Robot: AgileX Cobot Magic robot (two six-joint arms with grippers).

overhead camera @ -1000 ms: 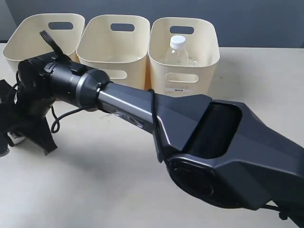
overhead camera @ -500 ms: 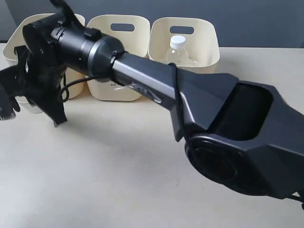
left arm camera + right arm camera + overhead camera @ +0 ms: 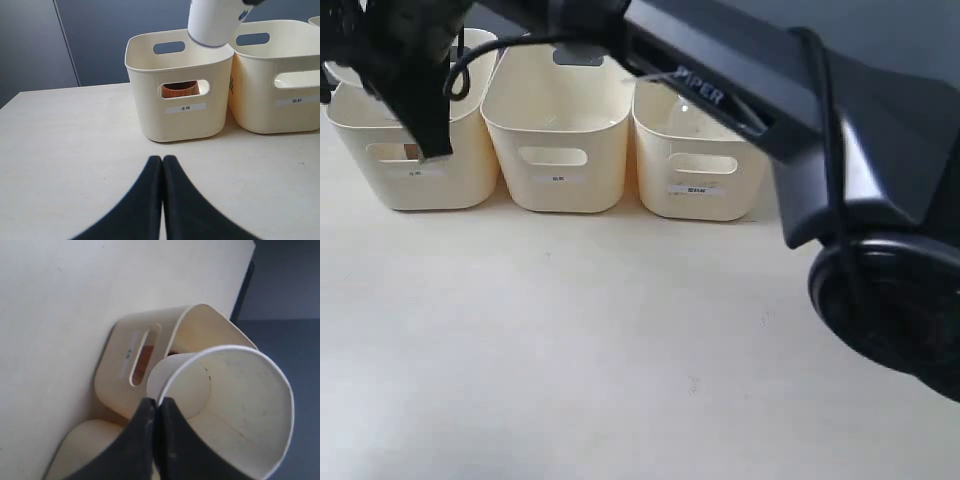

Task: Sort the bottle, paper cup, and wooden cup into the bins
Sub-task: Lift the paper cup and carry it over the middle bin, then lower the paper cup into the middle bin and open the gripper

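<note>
Now my right pincer (image 3: 156,404) clamped on rim of white tapered paper cup (image 3: 235,405), above cream plastic bins (image 3: 150,100) (brown wooden cup (image 3: 179,90) inside one); left pincer (image 3: 162,161) closed, empty.

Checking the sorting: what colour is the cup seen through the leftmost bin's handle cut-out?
Reddish-brown: the wooden cup, clearest in the left wrist view.

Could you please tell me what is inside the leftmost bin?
Through the bin's handle cut-out, a wooden cup shows. Its lower part and the bin floor are hidden by the wall.
</note>
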